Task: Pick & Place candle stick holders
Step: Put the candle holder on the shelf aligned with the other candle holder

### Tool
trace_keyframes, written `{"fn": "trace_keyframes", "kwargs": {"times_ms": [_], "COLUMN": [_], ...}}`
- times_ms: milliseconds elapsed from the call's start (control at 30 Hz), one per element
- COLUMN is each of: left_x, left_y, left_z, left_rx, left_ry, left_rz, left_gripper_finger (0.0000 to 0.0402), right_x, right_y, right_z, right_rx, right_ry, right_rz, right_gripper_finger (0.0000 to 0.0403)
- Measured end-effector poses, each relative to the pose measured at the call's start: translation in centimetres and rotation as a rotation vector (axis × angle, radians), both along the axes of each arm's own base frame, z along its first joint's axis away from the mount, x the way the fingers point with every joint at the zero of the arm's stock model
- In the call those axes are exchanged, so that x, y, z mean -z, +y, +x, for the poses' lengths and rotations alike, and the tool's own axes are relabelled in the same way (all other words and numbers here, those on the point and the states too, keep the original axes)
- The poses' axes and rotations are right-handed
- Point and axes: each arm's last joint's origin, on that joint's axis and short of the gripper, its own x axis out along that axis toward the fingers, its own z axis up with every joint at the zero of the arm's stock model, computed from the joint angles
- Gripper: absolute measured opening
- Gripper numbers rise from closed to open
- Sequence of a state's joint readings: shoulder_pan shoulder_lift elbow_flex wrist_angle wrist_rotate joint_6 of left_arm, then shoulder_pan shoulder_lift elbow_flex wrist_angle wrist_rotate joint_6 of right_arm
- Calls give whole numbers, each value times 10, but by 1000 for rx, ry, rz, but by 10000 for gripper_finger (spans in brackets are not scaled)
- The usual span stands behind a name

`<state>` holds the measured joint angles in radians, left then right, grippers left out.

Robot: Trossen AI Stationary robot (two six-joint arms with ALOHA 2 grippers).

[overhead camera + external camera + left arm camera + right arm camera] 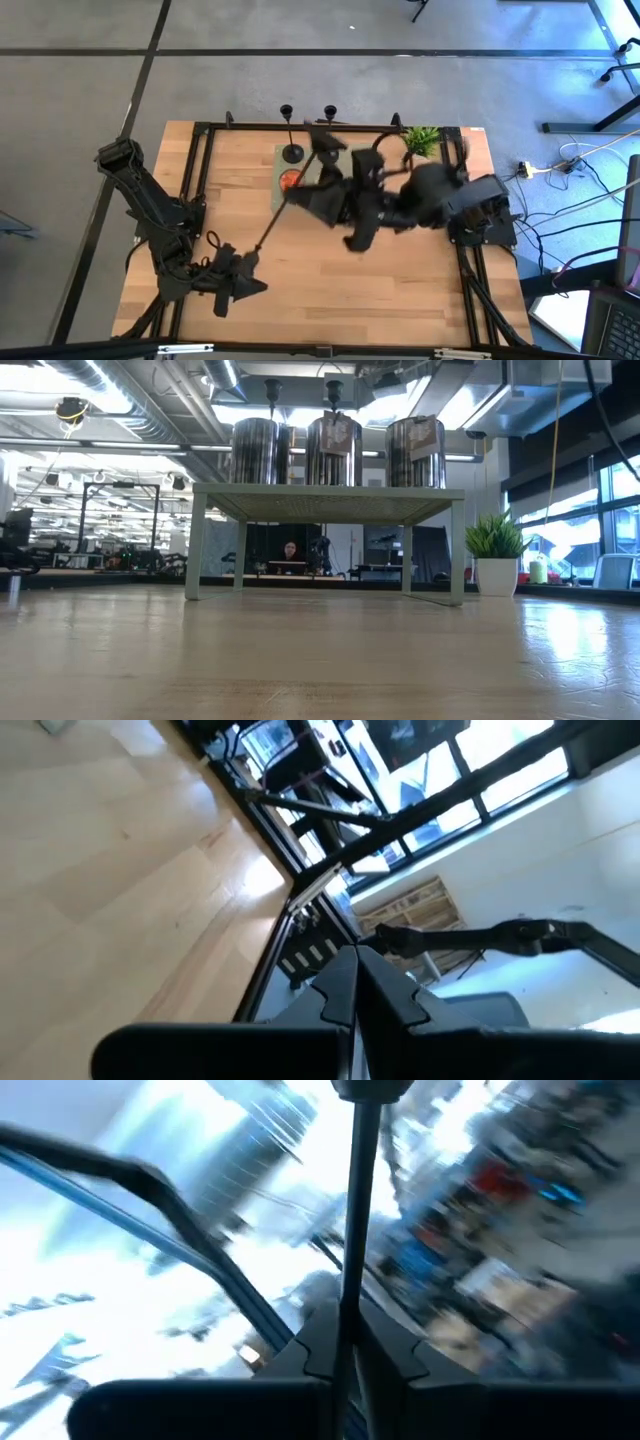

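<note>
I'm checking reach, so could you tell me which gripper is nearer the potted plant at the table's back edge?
The right gripper, mid-table and shut on a candle stick holder, is nearer the potted plant. The left gripper rests shut near the table's front-left corner, farther away.

Count from where I stand: three candle stick holders (287, 130), black. Three silver tin cans (254, 451) on one small shelf (330, 492). One potted plant (496, 553). Two robot arms.
</note>
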<state>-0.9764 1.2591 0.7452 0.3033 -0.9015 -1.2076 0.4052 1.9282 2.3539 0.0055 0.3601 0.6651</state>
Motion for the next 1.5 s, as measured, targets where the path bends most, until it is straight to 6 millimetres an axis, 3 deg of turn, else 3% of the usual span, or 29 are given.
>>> {"fn": "trace_keyframes", "kwargs": {"times_ms": [233,433,767,867,1033,1167,1500], "left_x": [-5,-10,-19,-19,-19,-19,-8], "left_y": [2,7,12,14,14,14,4], "left_z": [1,7,10,9,9,9,17], "left_rx": [-70,-128,-256,-292,-306,-310,-313], "left_ry": [-42,-82,-137,-141,-139,-137,-112], "left_rz": [3,-11,-44,-47,-27,2,59], "left_gripper_finger": [2,2,2,2,2,2,2], "right_x": [-26,-37,-42,-39,-18,0,38], "right_y": [-30,-56,-95,-107,-128,-133,-145], "right_z": [-6,-11,-12,-5,15,19,22], "right_rx": [-155,-277,-525,-631,-839,-867,-952], "right_ry": [-341,-515,-559,-455,-9,312,799], "right_rz": [46,64,184,280,522,629,761], "right_gripper_finger": [24,24,24,23,23,23,23]}}
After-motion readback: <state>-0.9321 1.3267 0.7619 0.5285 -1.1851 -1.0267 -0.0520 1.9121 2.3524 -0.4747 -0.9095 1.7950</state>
